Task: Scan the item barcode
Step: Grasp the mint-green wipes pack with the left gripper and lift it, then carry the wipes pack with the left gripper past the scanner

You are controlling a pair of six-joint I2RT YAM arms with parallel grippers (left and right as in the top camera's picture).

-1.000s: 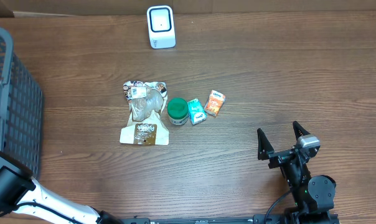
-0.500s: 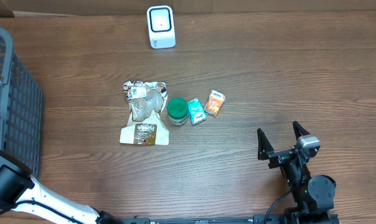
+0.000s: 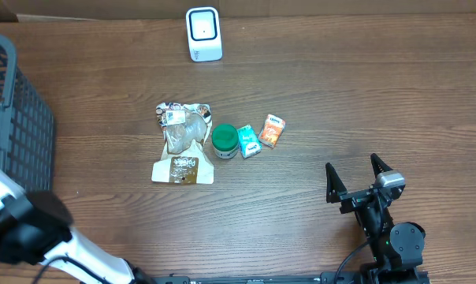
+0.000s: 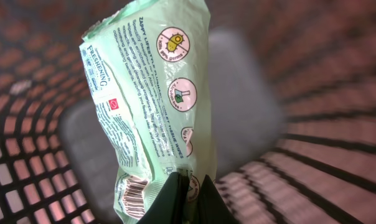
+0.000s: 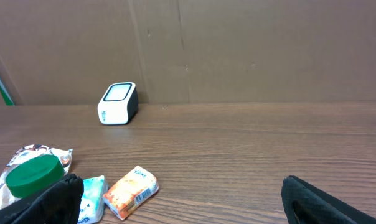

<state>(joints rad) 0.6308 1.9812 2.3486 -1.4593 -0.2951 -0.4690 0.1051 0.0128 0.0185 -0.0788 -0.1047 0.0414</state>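
I count one scanner [image 3: 203,33], one jar [image 3: 224,140], two small packets [image 3: 249,141] and one snack bag [image 3: 183,143] on the bench [image 3: 356,87]. My left tool [image 4: 185,191] is clamped on one green pouch [image 4: 150,106] inside the basket [image 4: 26,186]. The right tool [image 3: 353,167] gapes, empty.

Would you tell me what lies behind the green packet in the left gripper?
Blurred dark basket mesh and a grey patch show around the green packet; whatever lies directly behind it is covered.

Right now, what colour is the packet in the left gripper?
The packet is pale green; left wrist view shows it best.
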